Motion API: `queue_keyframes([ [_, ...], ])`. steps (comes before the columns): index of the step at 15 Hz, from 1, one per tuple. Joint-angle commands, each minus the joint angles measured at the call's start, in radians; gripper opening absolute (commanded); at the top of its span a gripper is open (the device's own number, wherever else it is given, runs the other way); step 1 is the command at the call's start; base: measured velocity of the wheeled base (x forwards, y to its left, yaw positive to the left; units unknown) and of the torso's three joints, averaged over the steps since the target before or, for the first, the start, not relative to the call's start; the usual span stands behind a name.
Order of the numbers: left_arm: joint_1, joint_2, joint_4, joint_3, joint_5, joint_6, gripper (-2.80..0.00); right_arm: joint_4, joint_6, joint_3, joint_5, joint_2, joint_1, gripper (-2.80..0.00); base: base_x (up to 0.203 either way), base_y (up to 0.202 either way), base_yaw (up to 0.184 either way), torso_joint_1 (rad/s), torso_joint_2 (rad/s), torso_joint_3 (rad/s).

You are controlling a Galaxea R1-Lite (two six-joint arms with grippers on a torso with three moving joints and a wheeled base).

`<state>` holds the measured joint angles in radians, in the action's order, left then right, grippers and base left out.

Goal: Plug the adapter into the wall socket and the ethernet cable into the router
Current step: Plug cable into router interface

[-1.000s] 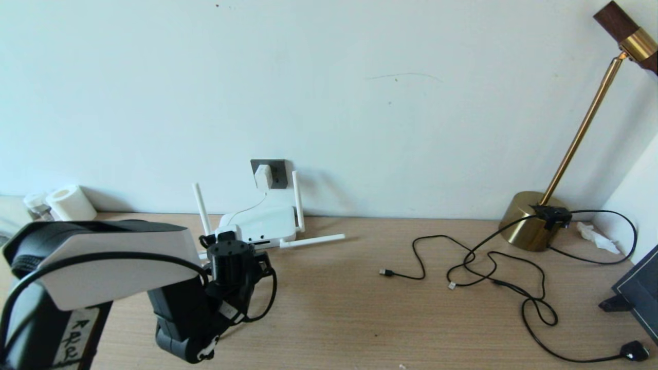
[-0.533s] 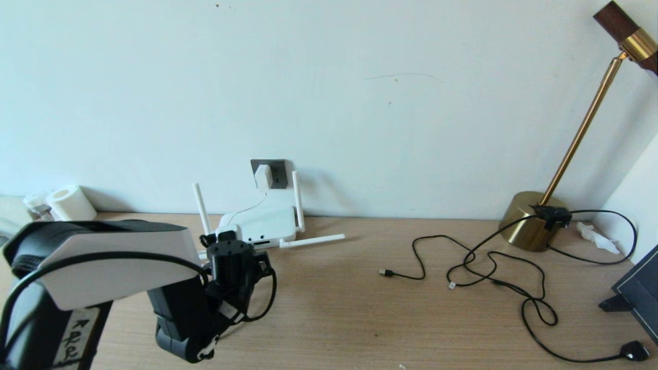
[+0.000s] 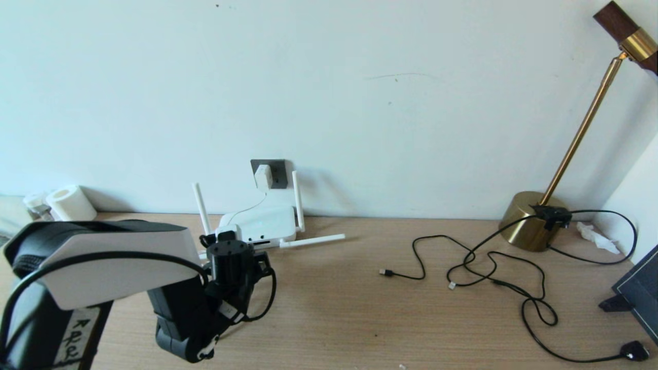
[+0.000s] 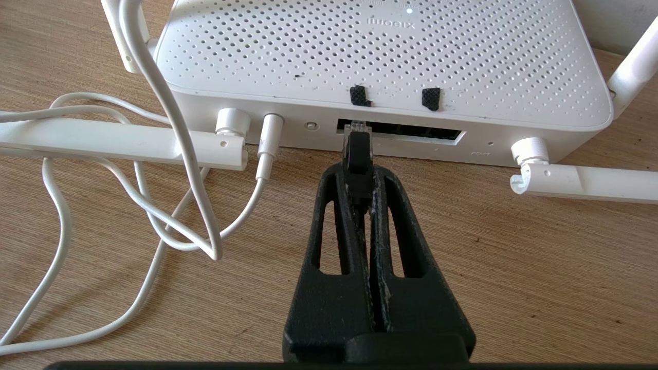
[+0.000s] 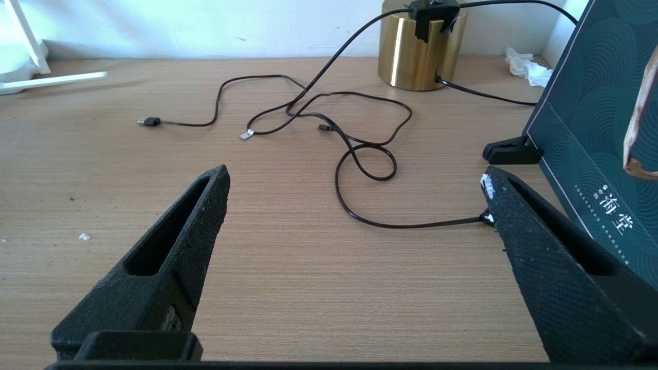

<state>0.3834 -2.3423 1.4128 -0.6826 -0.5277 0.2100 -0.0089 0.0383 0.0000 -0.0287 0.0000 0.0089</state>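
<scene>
The white adapter point(image 3: 262, 176) sits in the dark grey wall socket point(image 3: 278, 172), and its thin cord runs down to the router point(image 3: 259, 225). My left gripper point(image 4: 360, 177) is shut on the black boot of the ethernet cable point(image 4: 357, 151). It holds the boot right in front of the router point(image 4: 380, 61). The clear plug tip is at the left end of the dark port slot point(image 4: 411, 133). How deep it sits I cannot tell. My right gripper point(image 5: 354, 198) is open over bare table with nothing between its fingers; it is out of the head view.
Two router antennas point(image 4: 118, 141) lie flat on the table beside loops of white cord point(image 4: 154, 216). Thin black cables point(image 3: 493, 267) sprawl at the right by a brass lamp base point(image 3: 529, 223), a black plug point(image 3: 633, 351) and a dark box point(image 3: 640, 293). A paper roll point(image 3: 69, 203) stands far left.
</scene>
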Motion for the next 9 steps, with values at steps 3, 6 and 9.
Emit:
queue_keyframes([
  [3, -0.004, 0.000, 0.008, 0.001, -0.003, 0.002, -2.80, 0.000, 0.000, 0.000, 0.000, 0.002, 0.000, 0.00, 0.000, 0.000, 0.000, 0.000, 0.00, 0.000],
  [6, -0.011, -0.001, 0.008, 0.000, -0.003, 0.002, -2.80, 0.000, 0.000, 0.000, 0.000, 0.002, 0.000, 0.00, 0.000, 0.000, 0.000, 0.000, 0.00, 0.000],
  [9, -0.011, -0.002, 0.018, -0.002, -0.002, 0.000, -2.80, 0.000, 0.000, 0.000, 0.000, 0.002, 0.000, 0.00, 0.000, 0.000, 0.000, 0.000, 0.00, 0.000],
])
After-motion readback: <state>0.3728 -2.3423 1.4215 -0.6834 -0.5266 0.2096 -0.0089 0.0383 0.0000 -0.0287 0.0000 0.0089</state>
